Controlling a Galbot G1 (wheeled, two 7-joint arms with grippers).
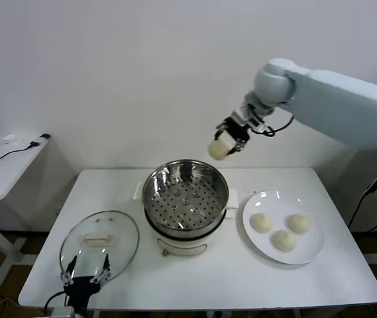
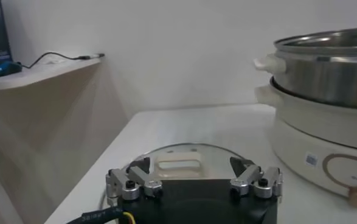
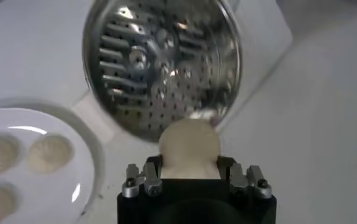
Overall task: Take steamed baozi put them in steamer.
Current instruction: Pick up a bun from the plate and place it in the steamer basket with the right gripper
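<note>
Right end effector raised above the steamer's far right rim, clenched on one baozi.

Nearest, at the surface's front edge and well left of the steamer: left end effector, fingers spread and holding nothing, hovering by the near rim of the glass lid lying flat. At centre: steamer open on its cream base, perforated tray bare. Just right of the steamer: white plate carrying three baozi. Beyond and above the steamer: fourth bun gripped between the right fingers, hanging clear of the pot. Seen from the right wrist, held bun over the tray's edge, plate off to one side. Far left of the steamer: side desk with cable.
</note>
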